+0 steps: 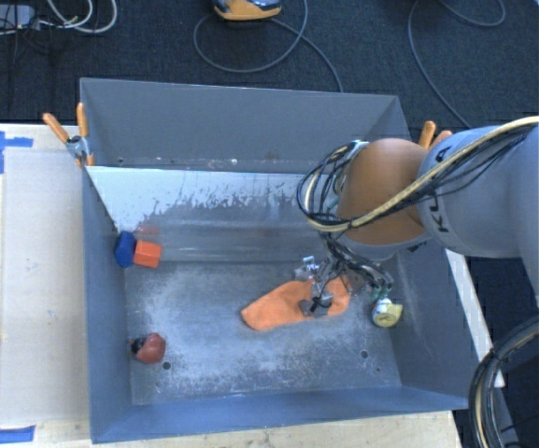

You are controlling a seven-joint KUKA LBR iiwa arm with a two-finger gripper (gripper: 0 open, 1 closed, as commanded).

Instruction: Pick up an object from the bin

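Orange flat, floppy piece (276, 312) lies on the grey bin (241, 143) floor, right of centre. Gripper (319, 297) is down on its right end; how wide it stands cannot be told. Small yellow-and-white object (387, 315) lies near.

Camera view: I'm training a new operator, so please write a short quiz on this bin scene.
1. True or false: the blue block sits right beside the orange block.
2. The gripper is over: A) the flat orange piece; B) the reddish ball; C) the blue block.
3. Which thing in the bin lies nearest its right wall?
Key: 1 true; 2 A; 3 the small yellow-and-white thing.
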